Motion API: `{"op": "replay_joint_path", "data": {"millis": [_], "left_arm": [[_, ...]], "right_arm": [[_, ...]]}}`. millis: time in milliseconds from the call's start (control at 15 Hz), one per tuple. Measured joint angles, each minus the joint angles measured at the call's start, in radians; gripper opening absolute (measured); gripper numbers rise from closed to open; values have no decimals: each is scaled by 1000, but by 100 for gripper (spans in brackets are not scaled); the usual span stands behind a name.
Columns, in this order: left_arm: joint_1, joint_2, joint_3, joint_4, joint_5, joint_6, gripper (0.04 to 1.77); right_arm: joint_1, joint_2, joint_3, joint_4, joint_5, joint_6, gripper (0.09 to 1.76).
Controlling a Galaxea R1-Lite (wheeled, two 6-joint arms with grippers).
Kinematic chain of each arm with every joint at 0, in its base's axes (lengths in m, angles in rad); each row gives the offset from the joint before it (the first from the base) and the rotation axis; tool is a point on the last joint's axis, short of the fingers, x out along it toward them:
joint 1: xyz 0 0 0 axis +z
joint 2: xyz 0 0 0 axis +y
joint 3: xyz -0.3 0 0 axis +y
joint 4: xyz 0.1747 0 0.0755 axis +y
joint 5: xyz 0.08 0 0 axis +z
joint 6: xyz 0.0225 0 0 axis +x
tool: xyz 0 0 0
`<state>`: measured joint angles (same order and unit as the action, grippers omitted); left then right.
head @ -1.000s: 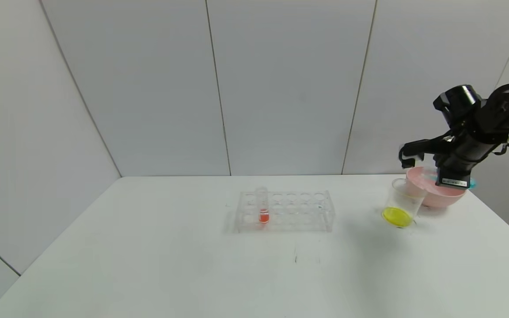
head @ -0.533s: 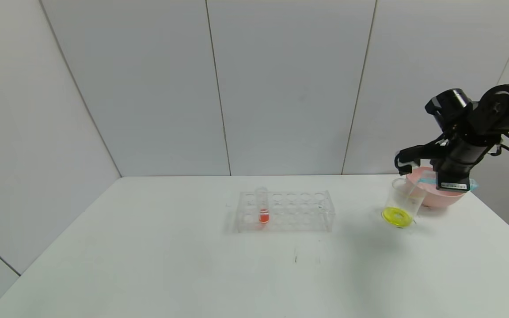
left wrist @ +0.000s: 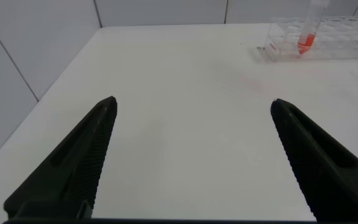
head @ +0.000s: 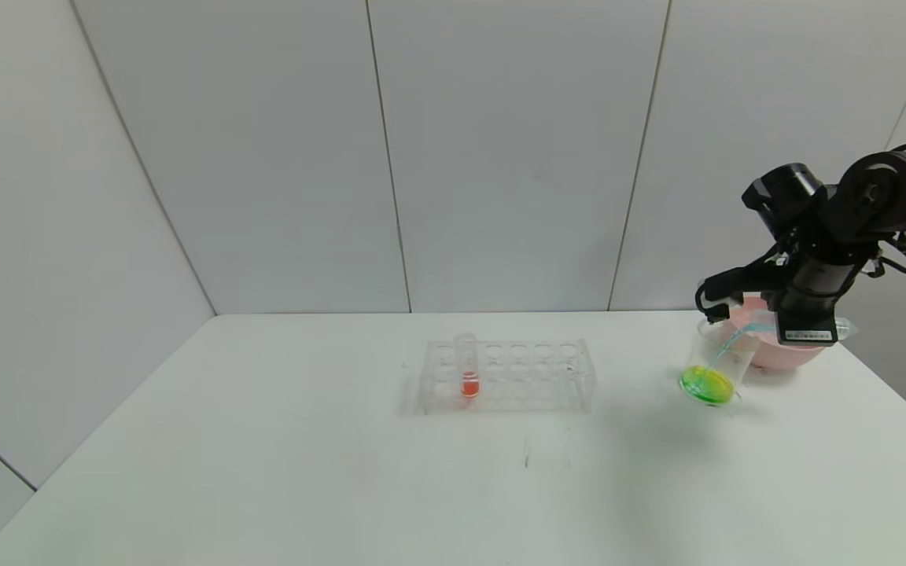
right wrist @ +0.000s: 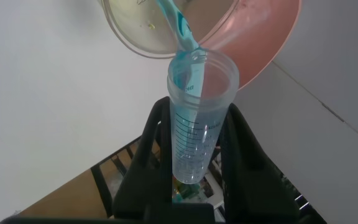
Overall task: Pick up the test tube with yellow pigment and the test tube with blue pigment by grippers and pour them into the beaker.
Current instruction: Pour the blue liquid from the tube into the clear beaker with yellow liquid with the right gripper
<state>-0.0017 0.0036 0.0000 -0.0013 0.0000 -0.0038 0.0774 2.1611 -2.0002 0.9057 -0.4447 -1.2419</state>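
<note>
My right gripper [head: 803,318] is shut on the test tube with blue pigment [head: 758,322], tipped with its mouth over the beaker [head: 716,365]. In the right wrist view the clear graduated tube [right wrist: 194,130] sits between the black fingers [right wrist: 151,143] and a cyan-blue stream runs from its mouth into the beaker [right wrist: 135,31]. The yellow liquid at the beaker's bottom is turning green where the stream lands. The test tube with yellow pigment is out of view. My left gripper [left wrist: 192,101] hangs open over bare table, holding nothing.
A pink bowl [head: 795,351] stands right behind the beaker, near the table's right edge. A clear tube rack [head: 508,376] at the table's middle holds one tube with orange-red liquid [head: 469,369]. The left wrist view shows the rack [left wrist: 340,40] far off.
My right gripper has shifted left and tipped the tube further. Blue liquid now streams into the beaker, and the yellow liquid there has started turning green.
</note>
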Motion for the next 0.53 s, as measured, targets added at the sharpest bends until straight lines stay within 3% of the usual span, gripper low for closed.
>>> {"op": "replay_joint_path", "data": {"millis": [267, 533], "left_arm": [[0, 0, 0, 0, 0, 0, 176], [0, 0, 0, 0, 0, 0, 176]], "right_arm": [[5, 0, 0, 11, -9, -27, 51], [26, -1, 0, -2, -109, -63, 51]]}}
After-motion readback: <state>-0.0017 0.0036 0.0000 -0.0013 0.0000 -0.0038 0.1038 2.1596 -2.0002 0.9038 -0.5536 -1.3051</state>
